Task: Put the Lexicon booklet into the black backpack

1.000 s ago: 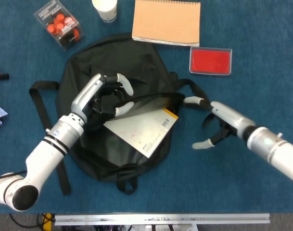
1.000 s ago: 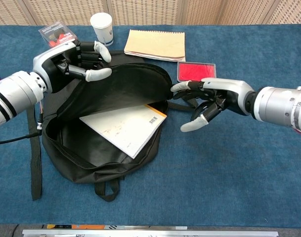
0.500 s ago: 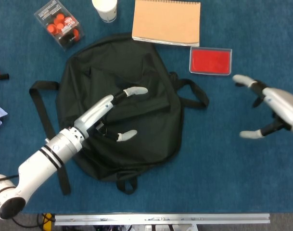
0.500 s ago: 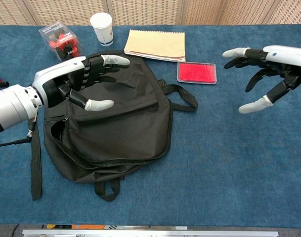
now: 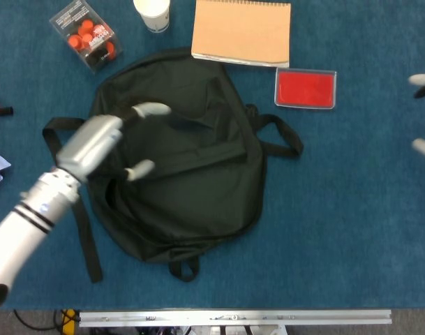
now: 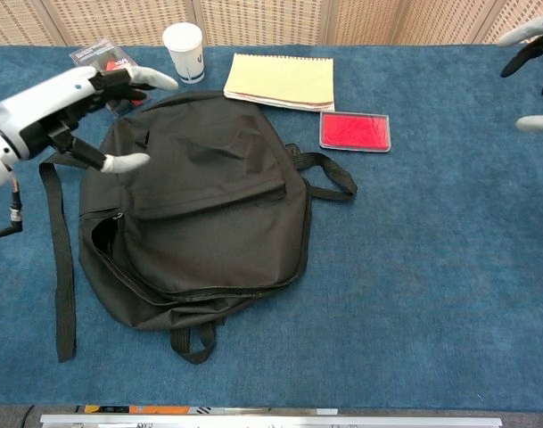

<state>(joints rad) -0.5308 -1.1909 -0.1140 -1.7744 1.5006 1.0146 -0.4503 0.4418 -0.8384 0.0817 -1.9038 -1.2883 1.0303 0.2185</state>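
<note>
The Lexicon booklet is not seen in either current view; it is judged to be inside the black backpack (image 5: 181, 160), whose flap is laid flat and closed over the opening. The insertion step is therefore taken as done, and only the clearing of the arms appears to be left; the next move is judged to call for both hands to be drawn well away from the bag without its straps being snagged. The left hand (image 5: 104, 143) is held just above the bag's left edge, its fingers spread apart with nothing gripped. Only the fingertips (image 6: 531, 31) of the right hand (image 6: 534, 71) are shown at the far right edge, apart and empty. A second ago the backpack was held open by the left hand with the booklet half inside; since then the flap has been dropped shut, and both hands have been pulled outward.
</note>
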